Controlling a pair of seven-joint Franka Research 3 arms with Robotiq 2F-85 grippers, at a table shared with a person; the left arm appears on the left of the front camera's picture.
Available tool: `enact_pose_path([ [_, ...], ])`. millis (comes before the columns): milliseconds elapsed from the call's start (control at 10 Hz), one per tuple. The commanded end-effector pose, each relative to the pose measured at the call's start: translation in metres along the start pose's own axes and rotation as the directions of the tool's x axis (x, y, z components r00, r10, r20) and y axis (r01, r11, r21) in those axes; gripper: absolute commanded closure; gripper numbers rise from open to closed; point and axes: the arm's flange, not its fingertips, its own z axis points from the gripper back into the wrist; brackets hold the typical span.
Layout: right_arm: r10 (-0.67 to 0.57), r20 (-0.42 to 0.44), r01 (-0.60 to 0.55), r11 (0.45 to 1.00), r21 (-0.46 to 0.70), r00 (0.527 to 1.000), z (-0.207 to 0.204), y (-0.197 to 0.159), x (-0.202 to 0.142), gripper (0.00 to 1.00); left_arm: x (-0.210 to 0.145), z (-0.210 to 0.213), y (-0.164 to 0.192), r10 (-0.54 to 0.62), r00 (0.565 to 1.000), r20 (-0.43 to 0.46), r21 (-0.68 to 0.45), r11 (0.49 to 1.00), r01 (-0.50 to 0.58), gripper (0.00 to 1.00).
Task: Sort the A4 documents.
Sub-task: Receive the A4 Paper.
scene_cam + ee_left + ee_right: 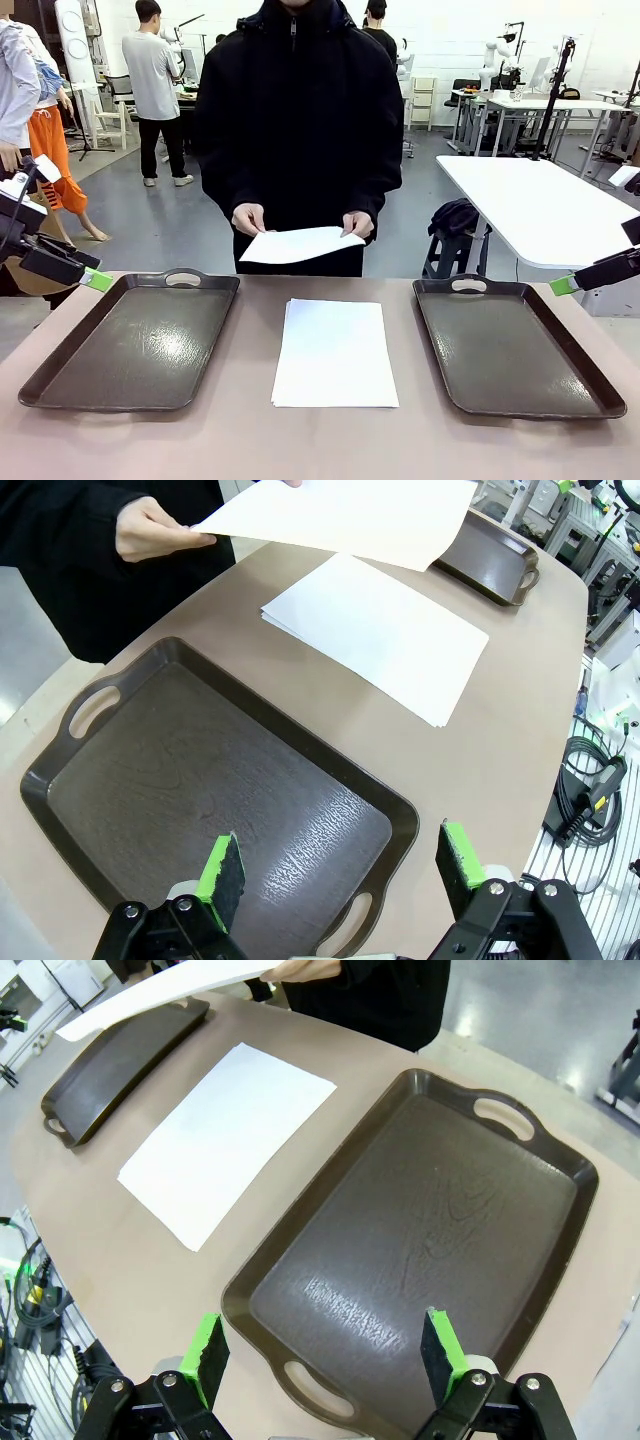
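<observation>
Across table (320, 445): 2 trays (135, 340) (515, 350), 1 A4 stack (335, 352), 1 held sheet (300, 245); L/R claws (340, 865) (325, 1345) apart.

No legible text or labels anywhere.

The left gripper (341, 860) and right gripper (324, 1345) are black with green pads (222, 870).

Probably a lab: white worktables (540, 210), bare grey floor (180, 228).
</observation>
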Motion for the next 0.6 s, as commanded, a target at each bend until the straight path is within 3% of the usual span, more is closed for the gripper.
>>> enact_pose_path([
  [0,-0.001,0.004,0.001,1.0,0.012,1.0,-0.0011,-0.0008,-0.0007,0.0,-0.0007,0.0006,0.0022,-0.017,1.0,0.021,-0.011,1.0,0.017,0.0],
  [500,-0.001,0.004,0.001,1.0,0.012,1.0,-0.0011,-0.0008,-0.0007,0.0,-0.0007,0.0006,0.0022,-0.017,1.0,0.021,-0.011,1.0,0.017,0.0],
])
